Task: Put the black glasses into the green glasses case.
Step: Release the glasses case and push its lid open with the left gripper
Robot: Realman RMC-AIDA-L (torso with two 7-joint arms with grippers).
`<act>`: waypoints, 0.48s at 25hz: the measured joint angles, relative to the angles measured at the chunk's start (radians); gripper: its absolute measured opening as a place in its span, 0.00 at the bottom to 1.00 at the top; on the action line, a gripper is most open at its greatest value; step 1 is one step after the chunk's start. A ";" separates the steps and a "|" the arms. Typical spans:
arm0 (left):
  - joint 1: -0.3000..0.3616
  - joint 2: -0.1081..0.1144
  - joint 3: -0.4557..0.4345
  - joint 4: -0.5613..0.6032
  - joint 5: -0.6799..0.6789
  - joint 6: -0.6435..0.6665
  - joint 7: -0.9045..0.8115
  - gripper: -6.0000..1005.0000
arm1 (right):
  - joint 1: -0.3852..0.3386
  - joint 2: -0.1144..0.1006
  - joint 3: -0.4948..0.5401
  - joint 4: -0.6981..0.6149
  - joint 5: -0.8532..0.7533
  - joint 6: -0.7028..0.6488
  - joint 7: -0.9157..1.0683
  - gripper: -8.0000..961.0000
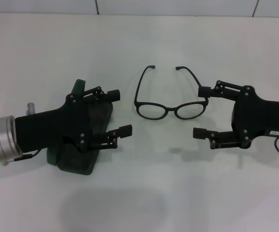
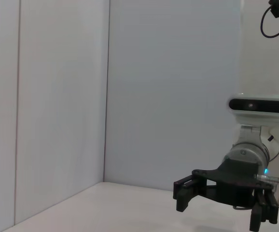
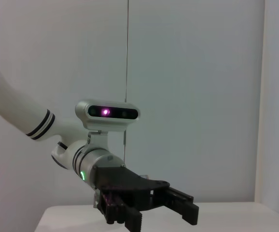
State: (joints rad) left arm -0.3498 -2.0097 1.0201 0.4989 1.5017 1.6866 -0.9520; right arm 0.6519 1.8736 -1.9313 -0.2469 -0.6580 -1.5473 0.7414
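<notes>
Black glasses (image 1: 171, 102) unfolded between spread-fingered, empty left gripper (image 1: 120, 111) and right gripper (image 1: 201, 111), green glasses case (image 1: 84, 140) seemingly under left.

You see the black glasses (image 1: 171, 99) lying on the table (image 1: 144, 193) near its middle, a little toward the far edge, with the temple arms pointing to the far edge. The green glasses case (image 1: 84, 145) lies to the left of them, well apart, nearer the left edge. The left gripper (image 1: 119, 112) hangs over the case. The right gripper (image 1: 201, 111) is just beside the glasses, on the side of the right edge.
</notes>
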 joint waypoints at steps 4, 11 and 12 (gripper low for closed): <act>0.000 -0.001 0.000 -0.002 -0.001 -0.003 0.003 0.84 | 0.000 0.001 0.000 0.000 0.000 0.004 -0.009 0.92; -0.006 -0.004 0.000 -0.004 -0.001 -0.038 -0.004 0.84 | 0.000 0.002 0.000 0.000 0.000 0.006 -0.021 0.92; -0.008 -0.005 0.000 -0.003 -0.001 -0.039 -0.006 0.84 | 0.000 0.002 0.000 0.000 0.000 0.006 -0.023 0.92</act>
State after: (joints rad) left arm -0.3575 -2.0148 1.0200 0.4958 1.5003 1.6475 -0.9577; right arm 0.6518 1.8754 -1.9312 -0.2469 -0.6580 -1.5412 0.7186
